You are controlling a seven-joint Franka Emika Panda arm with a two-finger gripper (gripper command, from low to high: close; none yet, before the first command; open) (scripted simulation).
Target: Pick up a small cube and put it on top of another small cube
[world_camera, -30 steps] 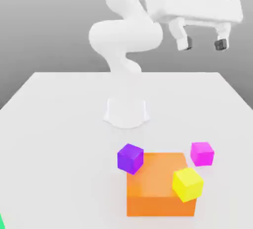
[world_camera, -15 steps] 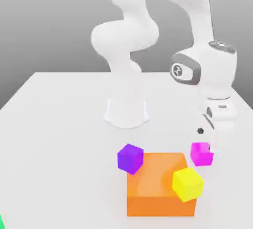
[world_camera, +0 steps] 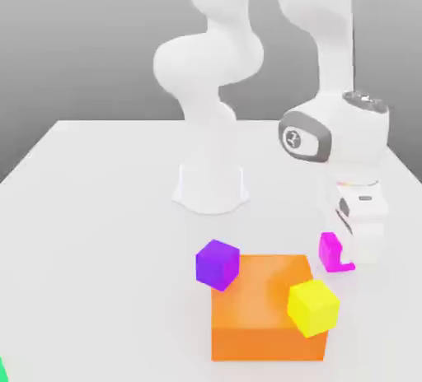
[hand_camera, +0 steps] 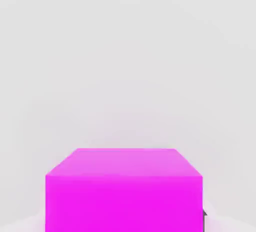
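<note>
Pink cube clamped in the gripper

Half a second ago we had open fingers coming down around the cube; now we see them closed on it, one pad side covering much of its face towards 3 o'clock. It also sits slightly nearer 12 o'clock in the exterior view than it did, though whether that is the start of a lift or a small nudge we cannot tell. For the task, we judge the grasp made and the carrying still to do.

Our cube is just off the orange block, towards its 1 to 2 o'clock. The yellow cube appears at the block's 3 o'clock side and the purple cube at its 10 o'clock corner; the task does not tell us which should receive ours.

As for its pointing, we see one upright face turned roughly to 7 o'clock. Its sides look about equal, so we find no long axis. In the hand view its edges run square to the picture, which suggests to us an even grip. We would raise it straight up, well above its neighbours, before swinging across.
</note>
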